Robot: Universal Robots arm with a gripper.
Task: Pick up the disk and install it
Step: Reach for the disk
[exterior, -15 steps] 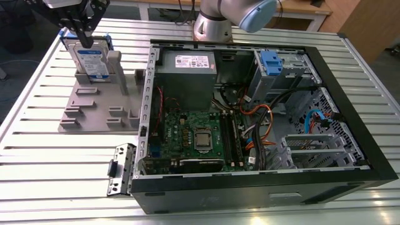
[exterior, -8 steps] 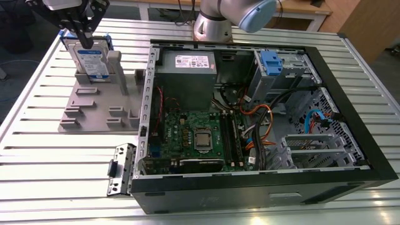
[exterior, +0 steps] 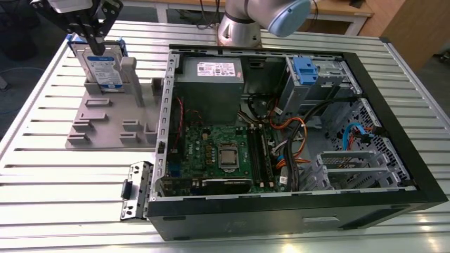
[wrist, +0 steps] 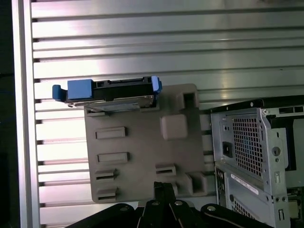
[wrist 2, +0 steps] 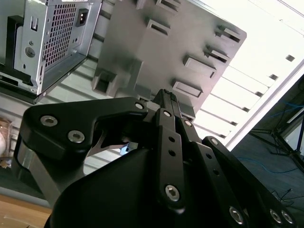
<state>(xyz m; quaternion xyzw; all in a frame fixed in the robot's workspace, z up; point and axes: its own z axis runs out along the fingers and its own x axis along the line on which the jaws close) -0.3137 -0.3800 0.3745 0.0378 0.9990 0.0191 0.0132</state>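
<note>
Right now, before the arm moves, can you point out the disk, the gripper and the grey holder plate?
the disk (exterior: pixel 104 68): exterior view, on its blue-and-white label.
the gripper (exterior: pixel 94 46): exterior view, midway between its fingertips.
the grey holder plate (exterior: pixel 105 130): exterior view, on its bare flat base.
</note>
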